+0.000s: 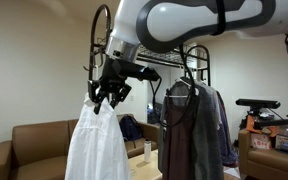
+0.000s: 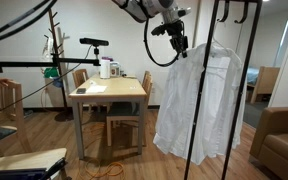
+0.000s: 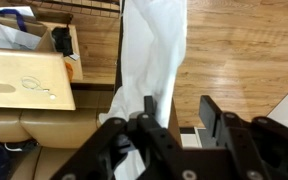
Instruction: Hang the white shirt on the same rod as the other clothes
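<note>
Black against the pale wall, the gripper (image 1: 108, 95) is seen at the collar end of the white shirt (image 1: 96, 148), which hangs from the rack. In the wrist view a gap is shown between the jaws, with cloth bunched at one finger, so whether the shirt is clamped yet cannot be told. The shirt is draped straight down toward 6 o'clock. It hangs well apart from the other clothes (image 1: 192, 130), which are hung at 3 o'clock from it beneath the rod (image 1: 166, 66). The shirt is judged light, soft and limp, likely to swing and twist when carried. A hanger inside the collar is not clearly made out. Hold is best taken at that stiff top rather than on loose cloth, so that any hook is left free for the rod.
</note>
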Robot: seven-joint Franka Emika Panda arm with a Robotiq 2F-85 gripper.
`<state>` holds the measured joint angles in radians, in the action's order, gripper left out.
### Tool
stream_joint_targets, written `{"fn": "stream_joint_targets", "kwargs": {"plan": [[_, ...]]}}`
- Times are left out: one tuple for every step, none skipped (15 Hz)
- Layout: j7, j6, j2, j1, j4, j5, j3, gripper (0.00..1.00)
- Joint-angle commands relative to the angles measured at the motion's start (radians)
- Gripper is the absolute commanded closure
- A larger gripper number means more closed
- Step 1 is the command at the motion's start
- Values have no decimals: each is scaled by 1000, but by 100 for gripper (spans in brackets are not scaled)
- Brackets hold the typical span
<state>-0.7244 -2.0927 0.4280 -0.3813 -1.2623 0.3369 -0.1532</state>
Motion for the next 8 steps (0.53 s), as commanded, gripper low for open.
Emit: {"fn": "stream_joint_targets", "kwargs": {"plan": [[-30,-11,3,-10,2,14,7,80],[-29,-9,3,-9,2,13,6,85],[-28,-7,3,-10,2,12,6,88],[-29,-7,3,-9,2,11,5,90],[-29,-7,3,-9,2,9,5,92],[-28,-8,3,-8,2,5,3,93],[-30,-20,4,-7,0,6,3,93],[-37,-37,5,-9,-2,18,8,90]]}}
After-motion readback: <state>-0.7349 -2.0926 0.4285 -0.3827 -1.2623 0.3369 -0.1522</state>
